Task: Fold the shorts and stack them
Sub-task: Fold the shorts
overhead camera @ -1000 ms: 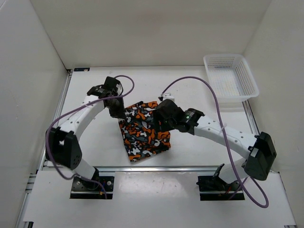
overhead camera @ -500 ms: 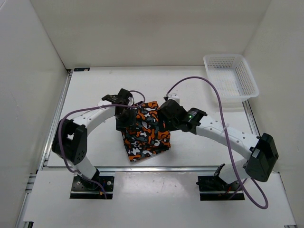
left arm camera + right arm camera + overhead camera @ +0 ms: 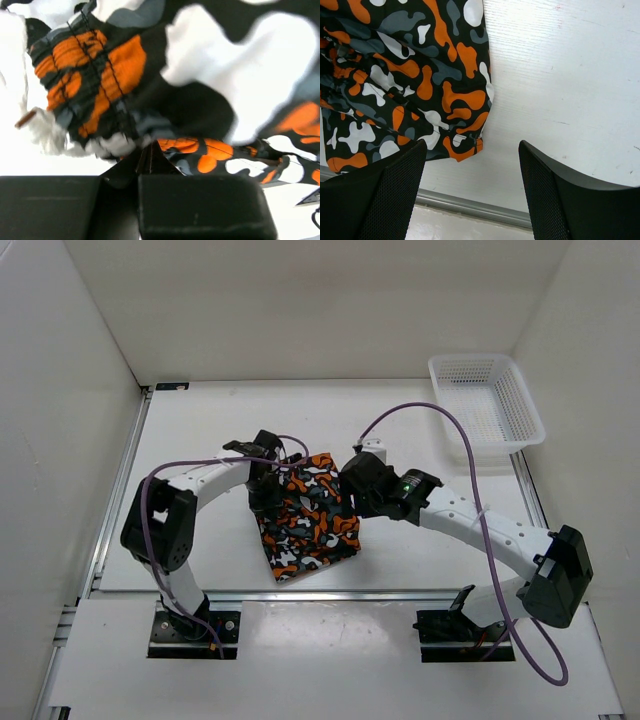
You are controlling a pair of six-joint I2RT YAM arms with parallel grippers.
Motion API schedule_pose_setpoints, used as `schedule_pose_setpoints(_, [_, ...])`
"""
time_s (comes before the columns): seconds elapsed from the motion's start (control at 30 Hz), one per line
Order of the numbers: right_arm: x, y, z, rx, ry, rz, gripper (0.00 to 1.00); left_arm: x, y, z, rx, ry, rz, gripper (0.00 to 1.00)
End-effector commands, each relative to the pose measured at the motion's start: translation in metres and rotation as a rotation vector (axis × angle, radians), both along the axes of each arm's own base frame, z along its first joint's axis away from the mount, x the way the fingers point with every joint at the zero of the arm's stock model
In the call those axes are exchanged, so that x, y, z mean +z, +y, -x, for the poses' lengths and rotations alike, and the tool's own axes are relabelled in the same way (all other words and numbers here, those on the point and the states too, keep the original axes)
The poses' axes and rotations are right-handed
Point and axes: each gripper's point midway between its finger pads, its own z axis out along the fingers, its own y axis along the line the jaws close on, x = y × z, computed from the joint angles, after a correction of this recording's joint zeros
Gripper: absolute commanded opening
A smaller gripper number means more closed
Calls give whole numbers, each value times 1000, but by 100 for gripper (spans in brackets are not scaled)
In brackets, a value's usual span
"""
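The shorts [image 3: 305, 520], printed in orange, black, grey and white blotches, lie folded in a rough square at the middle of the table. My left gripper [image 3: 266, 496] sits at their left edge; in the left wrist view its jaws [image 3: 147, 152] are pressed together with a fold of the shorts [image 3: 200, 100] at the tips, below the gathered waistband [image 3: 95, 75]. My right gripper [image 3: 356, 486] hovers over the right edge. In the right wrist view it [image 3: 472, 145] stands open, and a corner of the shorts [image 3: 420, 85] lies just ahead of its left finger [image 3: 395, 190].
A white mesh basket [image 3: 487, 405] stands at the back right corner of the table. White walls close in the left, back and right sides. A metal rail [image 3: 470, 207] runs along the table's near edge.
My left gripper moved down from the shorts' far left corner to their left edge, opened on the way and is shut again. The right gripper drifted slightly right and stayed open.
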Motion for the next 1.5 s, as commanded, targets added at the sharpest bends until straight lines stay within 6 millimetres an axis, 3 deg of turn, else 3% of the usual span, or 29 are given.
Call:
schedule_pose_setpoints(0.0, [4,-11,-2,-39,-26,9,79,38,-10,-8,-13,-110,78,10])
schedule_pose_setpoints(0.2, [7,-12,-3,-44,-37,6,79,75,-3,-6,33,-207,96,10])
schedule_pose_setpoints(0.33, [7,-12,-3,-44,-37,6,79,69,-3,-3,30,-183,93,12])
schedule_pose_setpoints(0.5, [7,-12,-3,-44,-37,6,79,31,-8,-4,-17,-84,64,61])
schedule_pose_setpoints(0.53, [7,-12,-3,-44,-37,6,79,19,-12,-1,-29,-55,60,66])
schedule_pose_setpoints(0.63, [4,-14,-2,-44,-32,13,79,5,-13,0,-41,-20,50,66])
schedule_pose_setpoints(0.73, [4,-14,-2,-44,-32,13,79,-1,-16,1,-52,-11,46,58])
schedule_pose_setpoints(0.87, [0,-17,0,-51,-19,23,79,3,-19,2,-61,-22,52,29])
schedule_pose_setpoints(0.9, [0,-17,0,-51,-19,23,79,3,-19,2,-61,-22,52,16])
schedule_pose_setpoints(0.93, [0,-17,0,-51,-19,23,79,7,-20,2,-63,-29,65,12])
schedule_pose_setpoints(1.07, [0,-18,-1,-56,-26,27,79,15,-21,1,-64,-53,78,10])
schedule_pose_setpoints(1.27, [0,-18,-1,-56,-26,27,79,43,-21,6,-50,-104,119,10])
schedule_pose_setpoints(1.47, [0,-18,-1,-56,-26,27,79,67,-33,14,-80,-134,207,10])
